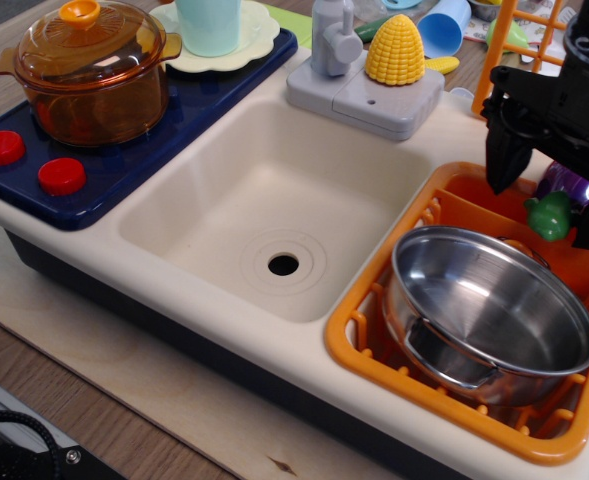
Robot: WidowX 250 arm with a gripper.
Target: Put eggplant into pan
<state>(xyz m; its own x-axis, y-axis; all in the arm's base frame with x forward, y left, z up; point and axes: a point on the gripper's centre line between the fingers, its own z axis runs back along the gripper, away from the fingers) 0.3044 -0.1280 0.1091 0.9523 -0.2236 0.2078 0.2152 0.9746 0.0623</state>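
Observation:
The purple eggplant (pixel 566 184) with its green cap lies at the back right of the orange dish rack (pixel 359 345). The shiny steel pan (pixel 494 310) sits tilted in the rack just in front of it, with its thin handle toward the front. My black gripper (pixel 544 214) has come down over the eggplant. One finger stands to its left and the other to its right, apart from each other, so the gripper is open around it. The gripper body hides part of the eggplant.
A cream sink basin (pixel 274 215) lies left of the rack. A yellow corn cob (pixel 395 50) stands by the grey tap (pixel 334 40). An amber lidded pot (pixel 92 70) sits on the blue stove. An orange wire rack (pixel 514 60) stands behind the gripper.

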